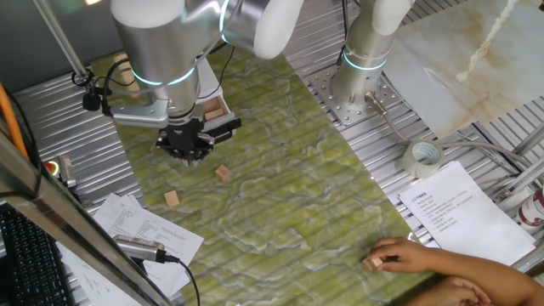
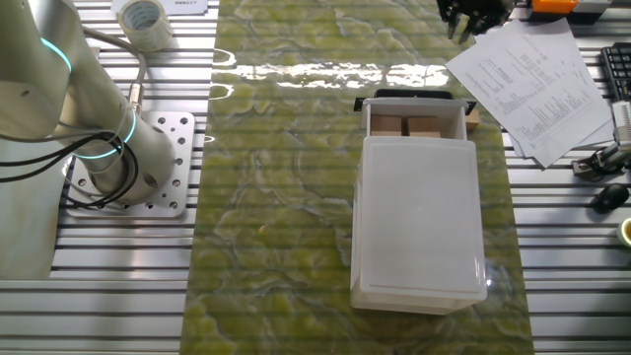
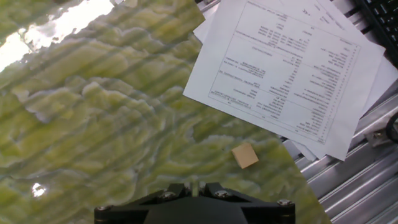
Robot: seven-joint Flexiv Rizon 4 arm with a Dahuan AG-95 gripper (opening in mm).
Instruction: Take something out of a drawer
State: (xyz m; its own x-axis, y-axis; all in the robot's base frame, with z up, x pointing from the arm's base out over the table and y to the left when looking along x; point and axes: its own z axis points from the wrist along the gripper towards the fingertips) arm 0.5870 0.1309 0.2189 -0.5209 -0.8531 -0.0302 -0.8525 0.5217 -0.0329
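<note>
The gripper (image 3: 194,186) fills the bottom edge of the hand view. Its black body hides the fingertips, so I cannot tell whether the jaws stand wide or narrow, and nothing shows between them. Just beyond it a small tan wooden block (image 3: 245,155) lies on the green marbled mat (image 3: 93,124), close to the mat's edge, with ribbed metal tabletop (image 3: 348,180) past that edge. Farther off, a fan of printed sheets (image 3: 286,68) overlaps the mat's border, and a black keyboard (image 3: 380,15) cuts the far corner. In one fixed view a person's hand (image 1: 412,255) lies nearest, at the mat's near edge, touching a tan block (image 1: 372,263). The middle of the mat beyond it is open. Farther on, a loose block (image 1: 223,172) and a second loose block (image 1: 172,199) lie apart from each other, and the gripper hangs above the mat near them, touching neither. In the other fixed view the white box (image 2: 419,217) stands nearest, close to one long edge of the mat. The drawer (image 2: 367,118) is pulled out of its far end, and two blocks (image 2: 389,125) sit side by side inside it, behind the black handle bar (image 2: 414,96). A wide strip of bare mat runs along the box's other side. A tape roll (image 2: 143,20) sits at the far corner, off the mat.
</note>
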